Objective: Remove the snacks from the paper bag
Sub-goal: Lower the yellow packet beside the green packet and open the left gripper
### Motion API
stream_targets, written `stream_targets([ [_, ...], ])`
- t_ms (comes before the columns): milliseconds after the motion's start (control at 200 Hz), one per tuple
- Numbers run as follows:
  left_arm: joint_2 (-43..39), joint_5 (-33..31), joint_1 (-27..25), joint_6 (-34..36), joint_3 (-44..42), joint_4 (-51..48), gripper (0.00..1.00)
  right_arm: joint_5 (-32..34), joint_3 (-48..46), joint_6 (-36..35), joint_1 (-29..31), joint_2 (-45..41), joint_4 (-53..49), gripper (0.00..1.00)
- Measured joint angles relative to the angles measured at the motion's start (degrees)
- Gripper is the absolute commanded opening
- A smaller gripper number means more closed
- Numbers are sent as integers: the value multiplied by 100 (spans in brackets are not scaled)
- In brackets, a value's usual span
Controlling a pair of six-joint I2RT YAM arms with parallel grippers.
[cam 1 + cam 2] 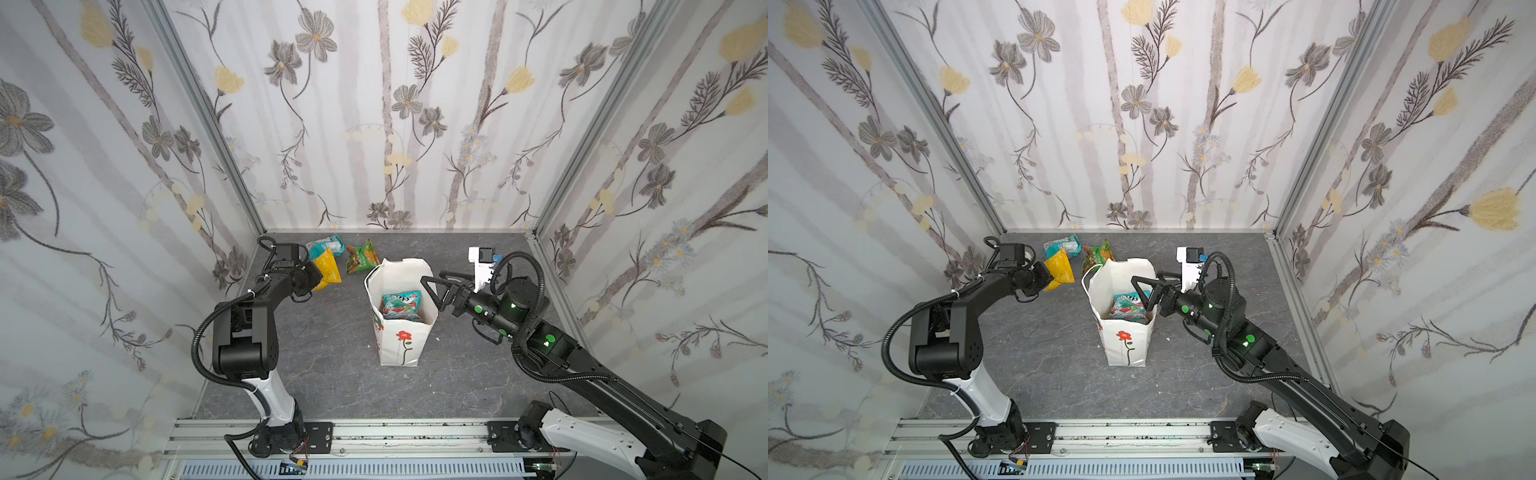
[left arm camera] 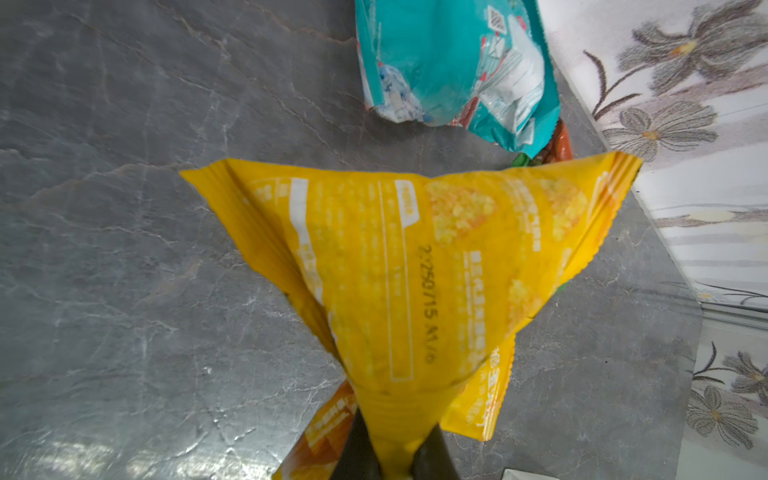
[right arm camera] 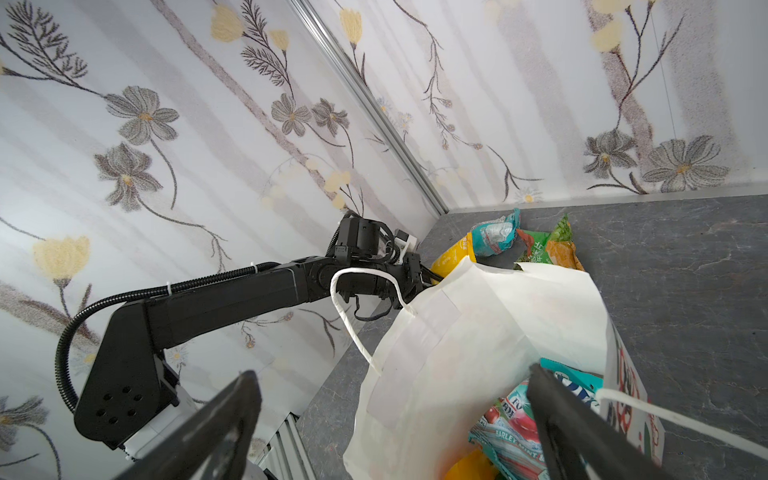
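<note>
Standing upright mid-surface (image 1: pixel 332 353), the paper bag (image 1: pixel 401 336) holds a teal FOX'S packet (image 1: pixel 402 303) over something orange (image 3: pixel 467 469). The right end effector (image 1: pixel 432 277) hangs spread wide at its rim. The left end effector (image 2: pixel 395 451) is clamped on a yellow packet (image 2: pixel 415 270), near the teal packet (image 2: pixel 453 70) and green-orange packet (image 1: pixel 362 257) lying outside.

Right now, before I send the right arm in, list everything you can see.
paper bag: one, white, red flower, upright mid-table
teal packet: one, teal, on table, far left
green-orange packet: one, on table beside it
yellow packet: one, yellow, held far left
mint packet: one, teal, topmost inside bag
orange packet: one, partly hidden beneath it
table: one, grey marbled
left fingers: black, shut on yellow packet
right fingers: black, open at bag's right rim
</note>
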Motion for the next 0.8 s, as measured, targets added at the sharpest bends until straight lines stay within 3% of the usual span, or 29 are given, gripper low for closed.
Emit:
stream_targets([
  [430, 490, 188, -52, 260, 415, -466, 36, 4, 37, 4, -7, 22, -37, 99],
  [799, 186, -140, -127, 579, 520, -796, 76, 22, 262, 55, -4, 46, -299, 99],
])
